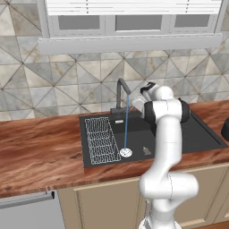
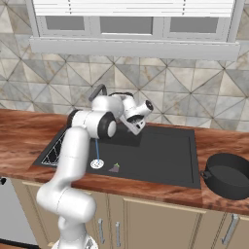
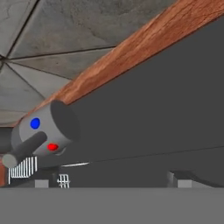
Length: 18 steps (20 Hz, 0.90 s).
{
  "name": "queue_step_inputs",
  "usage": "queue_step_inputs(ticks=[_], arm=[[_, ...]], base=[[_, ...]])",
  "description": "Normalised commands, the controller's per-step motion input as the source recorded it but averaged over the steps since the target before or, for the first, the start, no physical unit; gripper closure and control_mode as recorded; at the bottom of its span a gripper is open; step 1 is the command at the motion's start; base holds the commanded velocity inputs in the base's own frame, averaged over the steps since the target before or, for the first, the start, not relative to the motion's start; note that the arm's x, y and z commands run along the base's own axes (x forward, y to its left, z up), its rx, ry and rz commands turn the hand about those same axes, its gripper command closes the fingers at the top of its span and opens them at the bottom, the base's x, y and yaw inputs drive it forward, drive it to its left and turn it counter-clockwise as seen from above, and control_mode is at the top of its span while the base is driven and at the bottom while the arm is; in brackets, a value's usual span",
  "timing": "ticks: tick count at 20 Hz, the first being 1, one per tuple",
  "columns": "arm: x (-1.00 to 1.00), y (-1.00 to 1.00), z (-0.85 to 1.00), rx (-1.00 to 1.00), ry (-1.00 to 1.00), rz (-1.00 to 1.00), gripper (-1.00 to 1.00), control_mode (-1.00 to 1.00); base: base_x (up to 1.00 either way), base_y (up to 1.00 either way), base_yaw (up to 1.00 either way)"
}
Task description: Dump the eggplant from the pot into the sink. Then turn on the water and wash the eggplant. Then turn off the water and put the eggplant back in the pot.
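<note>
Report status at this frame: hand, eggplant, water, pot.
Hand open, empty, near the faucet. Water running onto the drain. Eggplant in the sink, beside the stream. Pot on the counter, right.

You see water (image 2: 97, 150) falling onto the drain (image 2: 97, 164) in the sink (image 2: 165, 158), the eggplant (image 2: 115, 168) just right of it, and the pot (image 2: 228, 175) on the counter (image 2: 219, 138), far right.

Faucet (image 1: 121, 95) and water (image 1: 126, 123) block basin's left, sink (image 2: 165, 155) right half open
</note>
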Motion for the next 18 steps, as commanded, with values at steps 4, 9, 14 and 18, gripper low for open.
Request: queue_step_inputs(ticks=[4, 9, 14, 18], arm=[[0.14, 0.0, -0.04, 0.0, 0.13, 0.0, -1.0, -1.0], [0.12, 0.0, -0.04, 0.0, 0.11, 0.0, -1.0, -1.0], [0.02, 0.0, -0.1, 0.0, 0.11, 0.0, -1.0, -1.0], [0.0, 0.03, -0.13, 0.0, 0.09, 0.0, -1.0, -1.0]], base=[[0.0, 0.0, 0.0], [0.0, 0.0, 0.0], [0.0, 0.0, 0.0], [0.0, 0.0, 0.0]])
